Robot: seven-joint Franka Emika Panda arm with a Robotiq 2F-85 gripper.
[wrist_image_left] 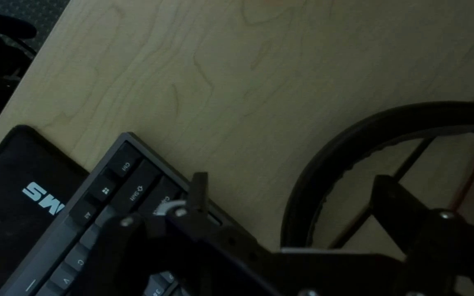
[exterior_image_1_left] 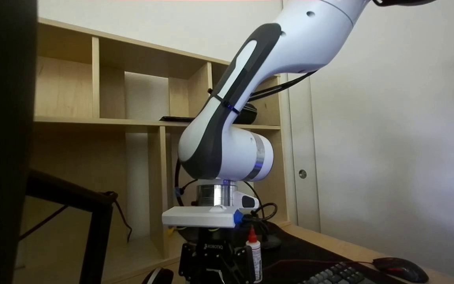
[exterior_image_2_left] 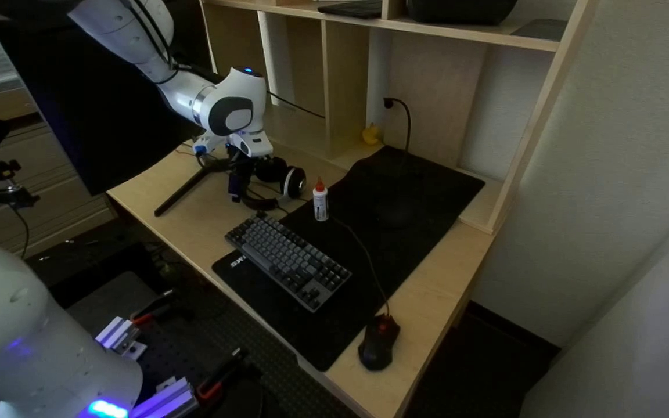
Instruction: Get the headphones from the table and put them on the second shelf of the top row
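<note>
Low and close, an exterior view faces the plywood shelf unit (exterior_image_1_left: 95, 79), an exterior view looks down from higher across the wooden tabletop (exterior_image_2_left: 430, 290), the wrist view peers closely down on it, and all share the keyboard (exterior_image_2_left: 288, 258).

The bench (exterior_image_2_left: 204, 223) before me has a light, grained wooden top. On it I see a long black mat (exterior_image_2_left: 392, 255) with white lettering at one corner. On that mat sits a grey keyboard (exterior_image_2_left: 288, 258) with black and grey keys, one end jutting past the mat's edge over bare wood. A white bottle (exterior_image_2_left: 320, 204) with a pointed red cap stands upright on the mat. Just beside the mat, on wood, rests a black computer mouse (exterior_image_2_left: 378, 343) with red accents, its thin cord (exterior_image_2_left: 369, 261) crossing the mat. On bare wood I also find black over-ear headphones (exterior_image_2_left: 295, 182) with round earcups, a slim black cable (wrist_image_left: 410, 163) running beneath their headband.
</note>
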